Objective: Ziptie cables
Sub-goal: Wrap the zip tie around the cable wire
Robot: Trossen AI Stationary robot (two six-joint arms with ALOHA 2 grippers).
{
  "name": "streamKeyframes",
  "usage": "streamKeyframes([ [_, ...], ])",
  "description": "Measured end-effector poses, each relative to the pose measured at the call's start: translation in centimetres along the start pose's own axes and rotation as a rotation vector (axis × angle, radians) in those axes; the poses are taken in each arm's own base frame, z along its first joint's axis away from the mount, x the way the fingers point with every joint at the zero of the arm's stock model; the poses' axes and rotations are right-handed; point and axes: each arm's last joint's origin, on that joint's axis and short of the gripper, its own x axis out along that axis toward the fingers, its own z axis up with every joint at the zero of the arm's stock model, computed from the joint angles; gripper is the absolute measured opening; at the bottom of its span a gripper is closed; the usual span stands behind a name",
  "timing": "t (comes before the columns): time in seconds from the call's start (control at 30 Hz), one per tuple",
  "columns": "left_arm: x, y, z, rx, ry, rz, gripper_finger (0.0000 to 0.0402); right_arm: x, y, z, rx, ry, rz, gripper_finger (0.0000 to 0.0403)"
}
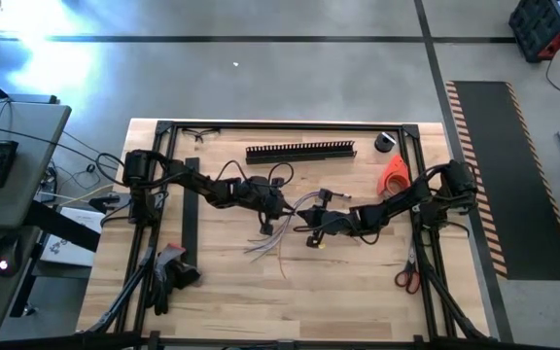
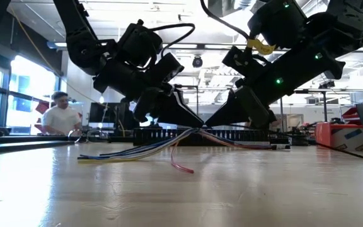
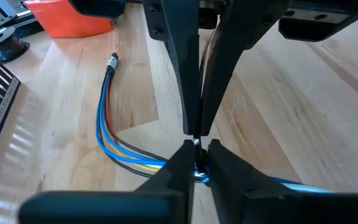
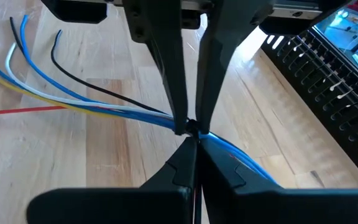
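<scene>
The pale wooden tabletop [image 2: 244, 189] lay bare in front. Mid-table lay one loose bunch of thin blue, white, yellow and red cables [image 1: 278, 233], fanning out along the wood. Two dark grippers met over it tip to tip: the left gripper [image 3: 196, 167] clenched on the bunch, the right gripper [image 4: 192, 144] clamped on the thin black zip tie around it. Behind lay one long black slotted strip [image 1: 300, 152], one orange container [image 1: 394, 176] and one pair of red-handled scissors [image 1: 405, 279]. Beyond, one person [image 2: 59, 116] sat in a bright-windowed room.
</scene>
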Motion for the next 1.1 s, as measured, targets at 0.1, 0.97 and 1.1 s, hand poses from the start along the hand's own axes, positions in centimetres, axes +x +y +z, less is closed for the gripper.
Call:
streamKeyframes([
  [0.1,0.0,0.0,0.0,0.000,0.002,-0.001,0.0005,0.0,0.0,0.0,0.000,0.001,0.000,0.0000],
  [0.97,0.9,0.1,-1.2,-0.103,-0.037,-0.070,0.0092,-0.7,1.1,-0.8,-0.041,0.063,0.007,0.0000],
  [1.1,2.0,0.0,-1.9,-0.132,-0.070,-0.084,0.0126,-0.8,1.4,-0.8,-0.098,0.056,0.016,0.0000],
])
